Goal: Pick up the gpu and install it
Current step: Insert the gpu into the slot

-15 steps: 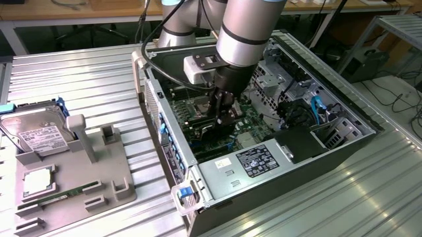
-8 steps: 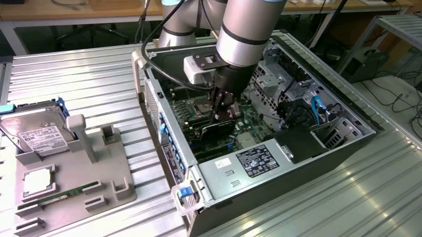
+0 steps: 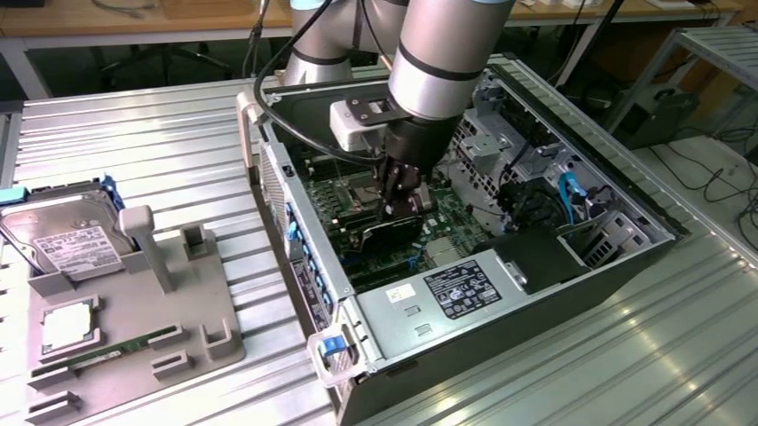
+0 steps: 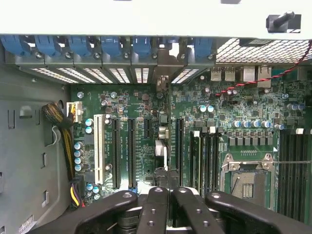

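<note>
Exterior view
Arm: reaches down into the open computer case (image 3: 616, 213), which lies on its side on the ribbed metal table (image 3: 142, 133).
Gripper (image 3: 400, 206): low over the motherboard (image 3: 456, 226), fingers brought together.
Gpu (image 3: 389, 235): dark flat card directly under the fingertips, standing on edge over the slot area; top edge appears pinched between the fingers, contact itself not clearly resolved.
Gpu long axis: runs roughly from the case's rear slot wall (image 3: 296, 240) towards the case interior, following the slots.
Gray fixture (image 3: 177, 328): on the table at the exterior view's left, carrying the hard drive (image 3: 66, 235) and the RAM stick (image 3: 113, 349); well apart from the gripper.

Wrist view
Gripper (image 4: 163, 195): inner fingers (image 4: 153, 212) side by side, closed.
Gpu (image 4: 162, 147): seen edge-on as a thin strip running away from the fingertips towards the blue-clipped bracket row (image 4: 141, 46).
Slots (image 4: 130, 151): long black connectors lie parallel to the card's edge.
Judgement: card points bracket end towards the rear wall; whether seated cannot be told.
</note>
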You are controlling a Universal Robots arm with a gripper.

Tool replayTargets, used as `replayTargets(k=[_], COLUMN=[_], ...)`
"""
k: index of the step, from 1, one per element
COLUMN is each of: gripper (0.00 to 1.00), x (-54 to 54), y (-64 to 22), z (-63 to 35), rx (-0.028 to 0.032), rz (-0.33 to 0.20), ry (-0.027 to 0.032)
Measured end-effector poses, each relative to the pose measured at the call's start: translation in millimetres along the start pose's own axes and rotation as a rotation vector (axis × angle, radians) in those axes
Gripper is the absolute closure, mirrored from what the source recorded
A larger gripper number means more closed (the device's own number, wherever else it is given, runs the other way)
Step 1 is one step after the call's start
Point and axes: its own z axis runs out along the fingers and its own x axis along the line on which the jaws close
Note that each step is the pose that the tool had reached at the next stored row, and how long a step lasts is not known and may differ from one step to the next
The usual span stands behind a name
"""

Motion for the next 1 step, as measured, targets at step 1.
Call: replayTargets(k=[1], gripper=[0.89], x=[0.0], y=[0.0], z=[0.0], rx=[0.0], rz=[0.0], ry=[0.0])
